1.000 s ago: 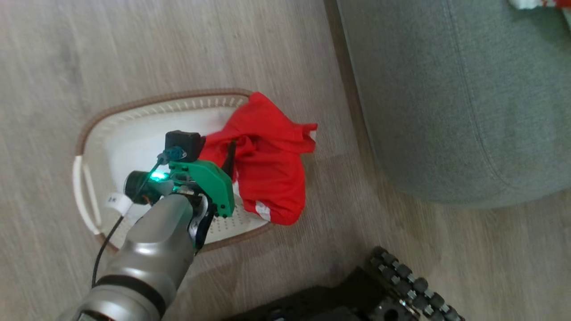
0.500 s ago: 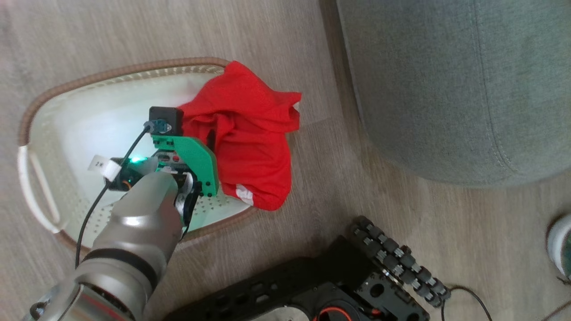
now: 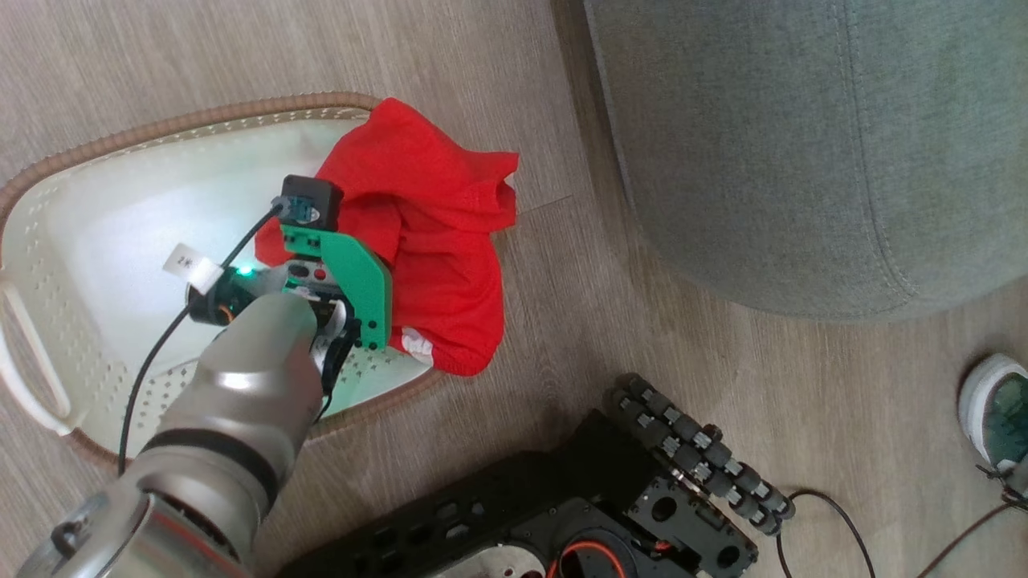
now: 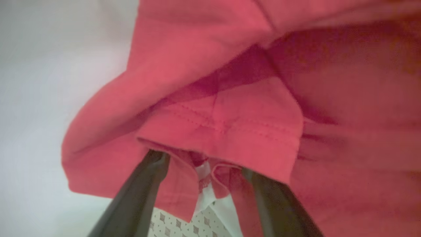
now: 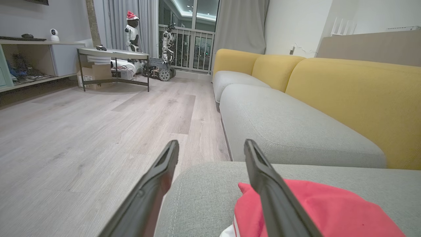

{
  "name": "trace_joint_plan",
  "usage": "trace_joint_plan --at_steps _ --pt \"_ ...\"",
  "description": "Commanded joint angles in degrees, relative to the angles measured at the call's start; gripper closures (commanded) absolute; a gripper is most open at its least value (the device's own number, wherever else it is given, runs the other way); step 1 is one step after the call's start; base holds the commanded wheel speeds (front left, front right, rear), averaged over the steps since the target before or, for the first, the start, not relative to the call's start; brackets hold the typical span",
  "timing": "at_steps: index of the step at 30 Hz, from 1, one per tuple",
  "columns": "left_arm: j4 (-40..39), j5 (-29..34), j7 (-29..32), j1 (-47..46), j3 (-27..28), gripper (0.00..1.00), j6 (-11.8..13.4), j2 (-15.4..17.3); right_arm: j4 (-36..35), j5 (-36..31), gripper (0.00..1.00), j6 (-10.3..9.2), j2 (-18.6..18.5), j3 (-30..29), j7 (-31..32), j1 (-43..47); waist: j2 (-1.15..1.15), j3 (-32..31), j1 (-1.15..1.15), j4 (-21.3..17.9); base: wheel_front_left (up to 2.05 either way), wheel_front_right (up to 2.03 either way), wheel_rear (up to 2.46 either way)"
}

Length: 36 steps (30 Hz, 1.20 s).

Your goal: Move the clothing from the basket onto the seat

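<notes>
A red garment with a small white patch is bunched over the right rim of the cream basket, partly hanging outside it. My left gripper reaches down into that cloth. In the left wrist view its two dark fingers stand apart, and my left gripper is open with its tips tucked under a hemmed red fold. The grey seat lies to the right of the basket. My right gripper hovers open over the seat, beside another red garment with white trim lying there.
The robot's black wheeled base sits on the wooden floor just below the basket. A person's shoe and cables are at the right edge. Beyond the seat are yellow back cushions, a low table and other robots.
The head camera has tilted, so the basket and seat sit differently in the picture and the base and a shoe have come into view. My left gripper stays open at the red garment.
</notes>
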Motion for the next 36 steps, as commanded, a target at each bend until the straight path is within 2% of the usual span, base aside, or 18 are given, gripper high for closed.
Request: trace_joint_plan --at_steps 1,2,4,16,36 --pt "-0.5 -0.1 -0.1 0.6 0.2 0.03 -0.1 -0.1 -1.3 0.1 0.0 -0.02 -0.7 -0.3 -0.3 1.5 0.0 0.0 0.0 0.0 0.0 0.0 0.0" --pt "-0.4 -0.2 0.0 0.5 0.1 0.39 -0.1 -0.1 -1.2 0.1 0.0 -0.02 -0.7 -0.2 -0.3 1.4 0.0 -0.1 0.0 -0.1 0.0 0.0 0.0" --pt "-0.3 -0.5 0.1 0.4 -0.2 1.0 -0.3 -0.1 -1.0 0.0 0.0 -0.02 -0.6 0.0 -0.3 1.4 0.0 -0.3 0.0 -0.1 0.0 0.0 0.0" --pt "-1.5 -2.4 -1.9 2.6 -2.3 1.0 -1.2 -0.1 0.7 -0.5 0.0 -0.02 -0.8 0.1 -0.3 2.0 0.0 -5.2 0.0 1.4 0.0 0.0 0.0" --pt "-10.6 -9.0 -12.1 13.0 -8.5 1.0 -2.3 -0.1 4.4 -2.9 0.0 -0.02 -3.4 -0.1 -0.3 11.8 0.0 -26.4 0.0 9.6 0.0 0.0 0.0"
